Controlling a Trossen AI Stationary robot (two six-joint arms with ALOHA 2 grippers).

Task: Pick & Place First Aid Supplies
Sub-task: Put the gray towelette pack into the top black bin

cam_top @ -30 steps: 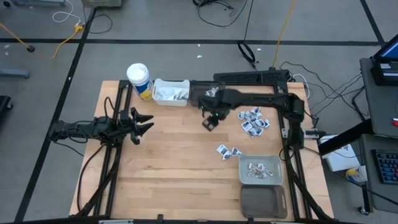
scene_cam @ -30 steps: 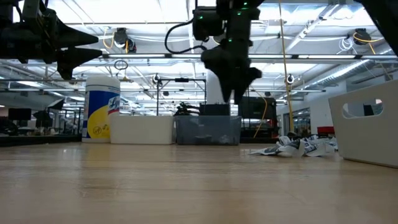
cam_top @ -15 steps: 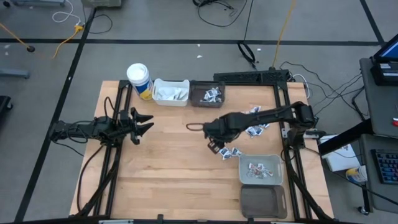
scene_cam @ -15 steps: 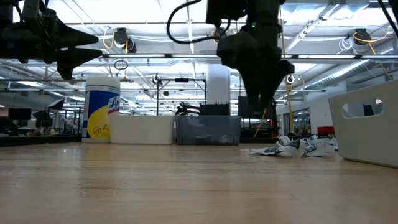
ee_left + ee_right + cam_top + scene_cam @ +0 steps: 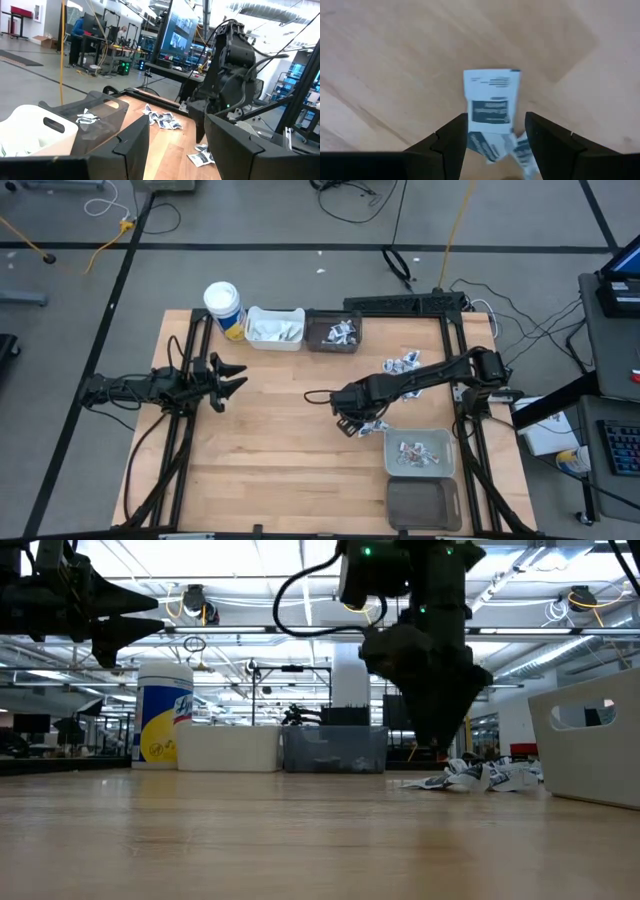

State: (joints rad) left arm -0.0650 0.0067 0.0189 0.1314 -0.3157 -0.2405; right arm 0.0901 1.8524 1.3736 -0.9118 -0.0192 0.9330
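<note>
Right now the right gripper (image 5: 349,423) hangs low over a small clump of packets (image 5: 490,102) near the table's middle-right, just beside the grey bin (image 5: 420,452). Fingers (image 5: 451,137) are spread w/ nothing between them, straddling a square packet w/ dark print; it lies flat on the wood, not yet touched as far as I can see. My guess: it's lining up for a pinch, hence the open stance dead over the target.

More packets sit loose in a pile (image 5: 404,364) toward the back right, partly under the arm. Some are already sorted: a few in the grey bin, some in the dark bin (image 5: 334,332) at the back, and white sachets in the white bin (image 5: 274,328) next to it. So sorting by type, probably, abt midway.

Left gripper (image 5: 228,378) waits at the left edge, held above the table, fingers apart, empty. Wipes canister stands at the back left, out of play. Another dark tray (image 5: 424,502) at the front right looks empty.
</note>
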